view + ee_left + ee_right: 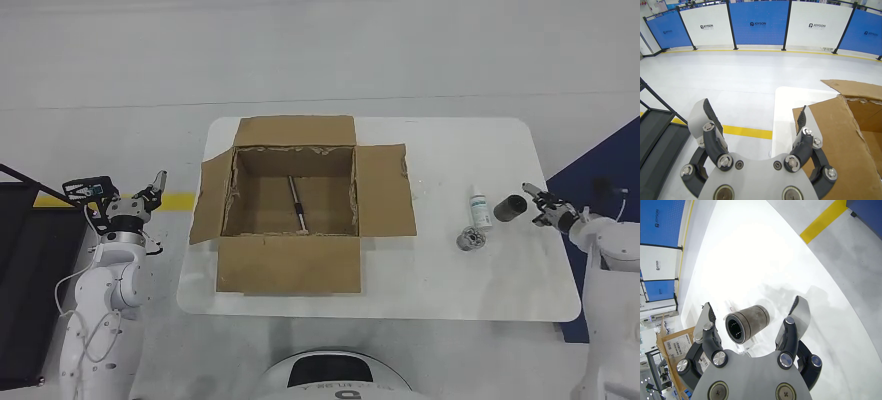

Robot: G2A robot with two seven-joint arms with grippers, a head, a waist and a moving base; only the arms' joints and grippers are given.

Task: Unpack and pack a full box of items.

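Loose cylinder between the spread fingers of the right gripper

The cylinder stands upright on the surface. In my judgement it could tip or slide if one finger meets it before the other. A forward push against its side could shove it into the bottle just beyond the gripper, and its smooth round wall may slip out of an off-centre pinch. The right gripper is wide open and holds nothing, with a gap showing between each finger and the cylinder. A small grey part sits near the bottle, and the box, with a rod inside, stands well beyond both. The left gripper is also spread wide and empty. It hangs off the surface's edge, with the box's flap just beside one finger.
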